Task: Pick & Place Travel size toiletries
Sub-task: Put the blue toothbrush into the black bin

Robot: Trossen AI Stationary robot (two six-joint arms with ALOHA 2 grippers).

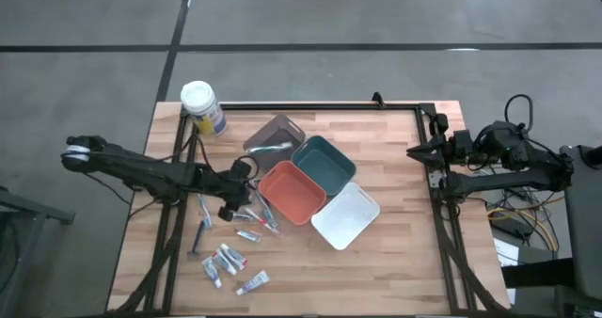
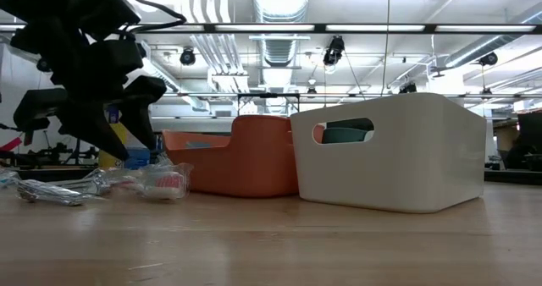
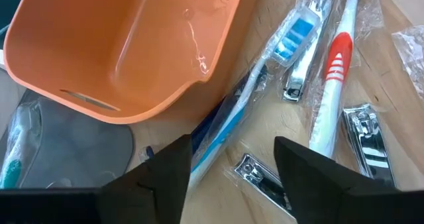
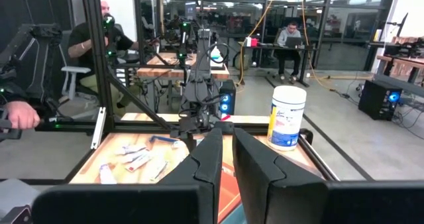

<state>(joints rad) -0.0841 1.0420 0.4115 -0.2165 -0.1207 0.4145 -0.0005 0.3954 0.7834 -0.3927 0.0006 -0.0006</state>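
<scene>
The toiletries lie on the table beside the orange tray (image 1: pixel 292 191): one cluster (image 1: pixel 252 214) at its left edge, a dark razor (image 1: pixel 201 233), small tubes (image 1: pixel 226 260) nearer the near edge. My left gripper (image 3: pixel 233 148) is open and points down over a wrapped blue toothbrush (image 3: pixel 225 128) and a wrapped nail clipper (image 3: pixel 262 177); a red-and-white toothbrush (image 3: pixel 331 78) lies beside them. In the low view the left gripper (image 2: pixel 137 149) hangs just above the wrapped items (image 2: pixel 161 183). My right gripper (image 1: pixel 414 151) is shut and waits at the table's right edge.
Teal (image 1: pixel 323 163), white (image 1: pixel 345 214) and grey (image 1: pixel 275 137) trays stand around the orange one; the grey tray holds a teal toothbrush (image 3: pixel 14 154). A white-lidded canister (image 1: pixel 202 108) stands at the far left corner. Bare wood lies on the near right side. People sit beyond the table.
</scene>
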